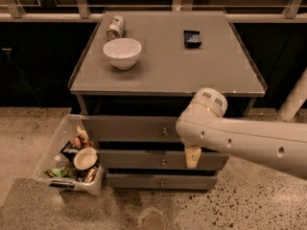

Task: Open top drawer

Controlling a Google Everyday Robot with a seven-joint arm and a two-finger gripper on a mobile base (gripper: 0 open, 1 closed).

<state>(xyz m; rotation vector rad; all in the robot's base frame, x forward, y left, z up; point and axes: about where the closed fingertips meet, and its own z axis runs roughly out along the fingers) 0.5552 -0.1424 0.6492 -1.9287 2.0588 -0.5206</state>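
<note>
The top drawer [129,128] is the uppermost of 3 grey fronts in the table [168,75], just under a dark gap below the table's top. Its small round metal knob [164,132] sits near the middle of the front. Whether the drawer stands slightly out from the frame cannot be told.

The gripper [192,157] hangs just below and to the right of the top drawer's knob, apart from it, and overlaps the second drawer front [139,159] under the top drawer. Its fingers [192,152] point down and show as 1 narrow cream piece with no gap in view between them, though they are wide open and gripping nothing. The white arm [249,140] comes in from the right and covers the right end of the top drawer's front.

The third drawer front [144,181] lies lowest, 2 steps under the top drawer.

Above the top drawer, on the table's top, a white bowl [122,52] stands to the left. A can [115,27] lies on its side just behind the bowl, and a small dark packet [192,38] rests to the right.

Left of the top drawer and lower, a clear plastic bin [52,150] stands on the speckled floor [249,205], close against the table. It holds mixed rubbish, with a paper cup [85,158] among it.
</note>
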